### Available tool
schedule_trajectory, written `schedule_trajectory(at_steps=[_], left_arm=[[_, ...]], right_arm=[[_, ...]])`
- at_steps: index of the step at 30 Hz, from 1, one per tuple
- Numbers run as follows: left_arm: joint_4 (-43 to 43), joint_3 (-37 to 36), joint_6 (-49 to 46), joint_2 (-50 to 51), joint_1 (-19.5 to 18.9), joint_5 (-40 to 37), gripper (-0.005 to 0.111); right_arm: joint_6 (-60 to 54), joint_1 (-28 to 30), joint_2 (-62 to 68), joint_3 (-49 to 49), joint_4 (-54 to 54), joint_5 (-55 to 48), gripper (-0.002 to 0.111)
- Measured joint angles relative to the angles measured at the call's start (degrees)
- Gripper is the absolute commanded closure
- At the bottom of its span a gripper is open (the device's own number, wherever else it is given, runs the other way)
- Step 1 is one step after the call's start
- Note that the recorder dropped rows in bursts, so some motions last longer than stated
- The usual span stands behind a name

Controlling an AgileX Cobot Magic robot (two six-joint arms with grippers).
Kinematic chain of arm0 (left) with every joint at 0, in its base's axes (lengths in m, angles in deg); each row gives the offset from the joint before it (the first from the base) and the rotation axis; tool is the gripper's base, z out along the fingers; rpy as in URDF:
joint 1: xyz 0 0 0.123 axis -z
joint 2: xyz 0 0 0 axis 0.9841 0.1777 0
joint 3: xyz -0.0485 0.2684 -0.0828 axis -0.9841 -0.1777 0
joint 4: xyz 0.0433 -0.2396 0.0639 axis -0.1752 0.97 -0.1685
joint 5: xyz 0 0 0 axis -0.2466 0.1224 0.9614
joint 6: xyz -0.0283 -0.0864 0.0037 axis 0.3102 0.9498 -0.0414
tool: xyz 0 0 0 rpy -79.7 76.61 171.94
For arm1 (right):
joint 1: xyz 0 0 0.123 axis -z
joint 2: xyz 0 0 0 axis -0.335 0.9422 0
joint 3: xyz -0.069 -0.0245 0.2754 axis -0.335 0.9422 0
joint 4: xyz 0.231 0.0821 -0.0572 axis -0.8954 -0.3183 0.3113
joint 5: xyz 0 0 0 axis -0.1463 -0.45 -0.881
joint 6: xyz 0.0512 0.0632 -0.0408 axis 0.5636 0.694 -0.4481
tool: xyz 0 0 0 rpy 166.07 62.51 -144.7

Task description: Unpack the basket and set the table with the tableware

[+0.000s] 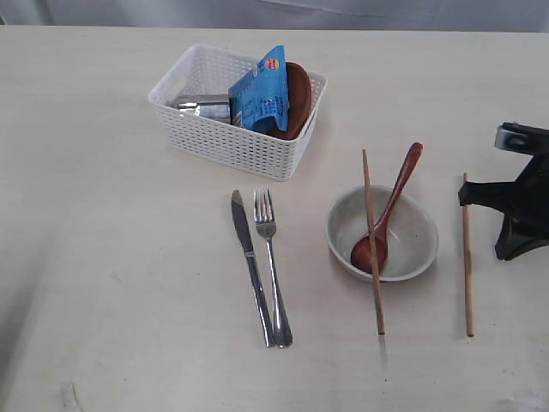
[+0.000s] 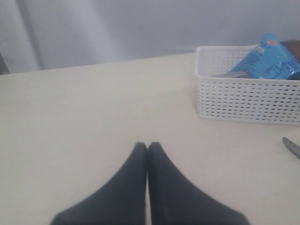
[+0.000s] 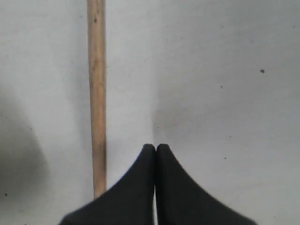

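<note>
The white basket (image 1: 225,142) stands at the back of the table (image 1: 111,257). It holds a steel cup (image 1: 202,107), a blue packet (image 1: 262,93) and a brown plate (image 1: 298,99). In front lie a knife (image 1: 250,262) and a fork (image 1: 271,266) side by side. A cream bowl (image 1: 412,236) holds a wooden spoon (image 1: 390,213), and one chopstick (image 1: 372,249) lies across its rim. The other chopstick (image 1: 467,257) (image 3: 97,93) lies flat right of the bowl. My right gripper (image 1: 508,253) (image 3: 155,146) hangs shut and empty just beside it. My left gripper (image 2: 148,144) is shut and empty over bare table, left of the basket (image 2: 243,101); it is outside the exterior view.
The knife's tip (image 2: 291,147) shows at the edge of the left wrist view. The packet (image 2: 269,61) sticks up above the basket's rim. A grey backdrop runs behind the table's far edge.
</note>
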Motion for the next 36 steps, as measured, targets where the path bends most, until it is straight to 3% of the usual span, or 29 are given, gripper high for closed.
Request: schedule_trajectory(at_steps=[3, 8, 10, 18, 25, 32, 36], left_arm=[[0.0, 0.0, 0.0, 0.0, 0.0, 0.0, 0.107], [0.0, 0.0, 0.0, 0.0, 0.0, 0.0, 0.107], [0.0, 0.0, 0.0, 0.0, 0.0, 0.0, 0.107], [0.0, 0.0, 0.0, 0.0, 0.0, 0.0, 0.107], [0.0, 0.0, 0.0, 0.0, 0.0, 0.0, 0.107], [0.0, 0.0, 0.0, 0.0, 0.0, 0.0, 0.107], [0.0, 0.0, 0.0, 0.0, 0.0, 0.0, 0.107]], right_arm=[[0.45, 0.0, 0.23, -1.51, -0.36, -0.86, 0.103], [0.04, 0.0, 0.23, -3.55, -2.4, -2.25, 0.065], [-0.8, 0.0, 0.23, -3.55, -4.25, -1.97, 0.059], [-1.75, -4.55, 0.23, -3.55, -8.78, 2.38, 0.06], [5.69, -7.28, 0.23, -3.55, -3.94, 5.49, 0.08], [8.08, -7.28, 0.65, -3.55, -1.39, 5.59, 0.068], [8.65, -7.28, 2.45, -3.55, -1.01, 6.21, 0.07]])
